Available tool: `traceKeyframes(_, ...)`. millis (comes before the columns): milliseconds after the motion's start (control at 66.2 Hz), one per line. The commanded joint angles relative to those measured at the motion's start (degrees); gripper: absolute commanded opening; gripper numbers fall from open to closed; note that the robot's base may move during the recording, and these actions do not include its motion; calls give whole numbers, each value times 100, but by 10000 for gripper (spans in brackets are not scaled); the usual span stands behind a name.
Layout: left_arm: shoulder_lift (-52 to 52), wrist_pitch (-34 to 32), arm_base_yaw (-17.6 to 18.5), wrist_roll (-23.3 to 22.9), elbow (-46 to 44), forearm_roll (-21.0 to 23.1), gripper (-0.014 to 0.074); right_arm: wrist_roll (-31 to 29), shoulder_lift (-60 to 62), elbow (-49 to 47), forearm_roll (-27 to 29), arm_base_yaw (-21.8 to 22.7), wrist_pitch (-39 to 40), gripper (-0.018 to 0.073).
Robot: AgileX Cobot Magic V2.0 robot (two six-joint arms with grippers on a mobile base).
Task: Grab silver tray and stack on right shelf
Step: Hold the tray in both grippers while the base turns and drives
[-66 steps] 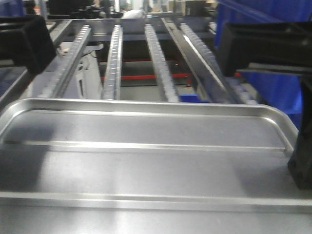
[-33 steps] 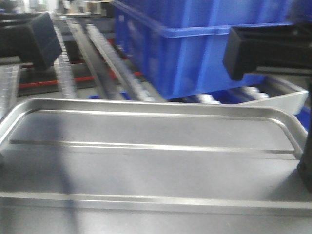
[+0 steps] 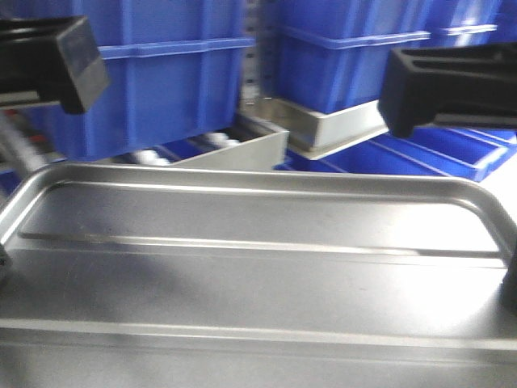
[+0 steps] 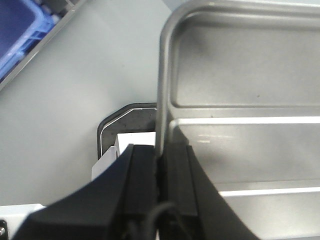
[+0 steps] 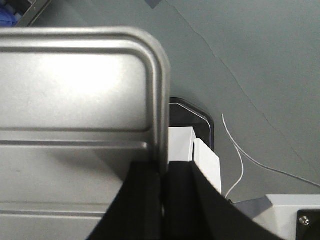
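Blue bins (image 3: 161, 89) are filling the background; I am holding the silver tray (image 3: 258, 267) level before them, over grey floor (image 4: 60, 100). My left gripper (image 4: 161, 155) is pinching its left rim; my right gripper (image 5: 164, 172) is clamping its right rim, jaws nearly closed.

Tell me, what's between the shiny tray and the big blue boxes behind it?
In the front view, a slanted grey metal plate and a few white rollers sit between the tray and the blue boxes.
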State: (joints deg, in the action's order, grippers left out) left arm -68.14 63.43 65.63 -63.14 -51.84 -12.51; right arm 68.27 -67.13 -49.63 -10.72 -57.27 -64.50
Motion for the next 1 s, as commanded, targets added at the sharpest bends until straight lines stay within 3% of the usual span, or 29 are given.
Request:
traceKeyframes(0, 131, 442, 21, 3, -112, -288, -101, -23, 95, -151, -345, 24, -867, 56)
traceKeyframes(982, 131, 442, 21, 3, -112, -288, -101, -23, 101, -151, -345, 24, -866, 56)
